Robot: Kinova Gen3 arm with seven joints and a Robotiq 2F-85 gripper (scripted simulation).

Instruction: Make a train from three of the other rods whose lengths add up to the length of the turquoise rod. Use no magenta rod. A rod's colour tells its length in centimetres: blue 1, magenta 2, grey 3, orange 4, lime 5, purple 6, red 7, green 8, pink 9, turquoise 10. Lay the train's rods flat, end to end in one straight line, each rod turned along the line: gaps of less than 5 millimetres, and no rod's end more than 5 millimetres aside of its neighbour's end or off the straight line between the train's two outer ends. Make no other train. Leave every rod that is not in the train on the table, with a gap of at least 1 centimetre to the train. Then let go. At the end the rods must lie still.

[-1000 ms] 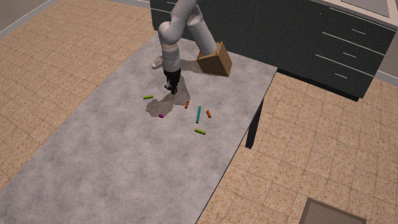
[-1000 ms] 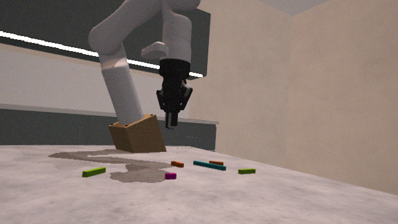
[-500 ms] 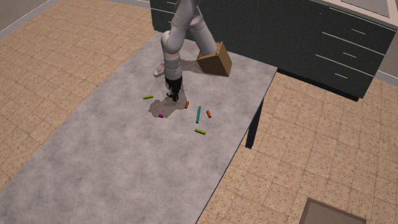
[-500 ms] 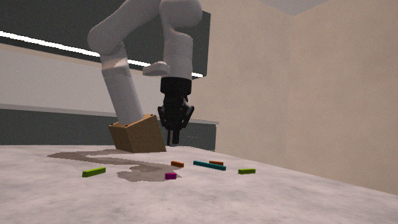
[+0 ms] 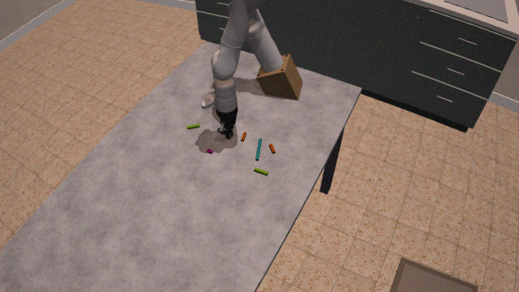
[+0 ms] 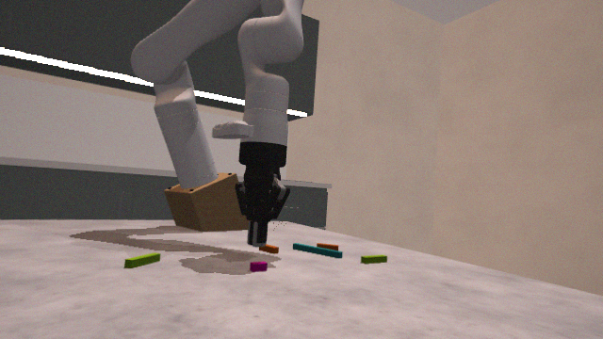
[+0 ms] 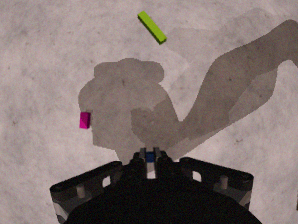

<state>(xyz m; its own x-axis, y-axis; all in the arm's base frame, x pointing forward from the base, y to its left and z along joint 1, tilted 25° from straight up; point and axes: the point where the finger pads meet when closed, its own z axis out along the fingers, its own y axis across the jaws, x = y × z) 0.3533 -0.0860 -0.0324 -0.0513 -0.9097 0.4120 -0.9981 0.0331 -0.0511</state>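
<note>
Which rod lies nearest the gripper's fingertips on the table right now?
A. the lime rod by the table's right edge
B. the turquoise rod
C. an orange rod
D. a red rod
C: in the exterior view the gripper hangs just beside an orange rod, with the turquoise rod farther off.

Grey mottled tabletop (image 5: 170,211) on dark legs stands on a tan tiled floor (image 5: 405,195). Dark drawer cabinets (image 5: 446,69) with light handles line the far side. Plain beige walls (image 6: 471,141) meet at a corner.
</note>
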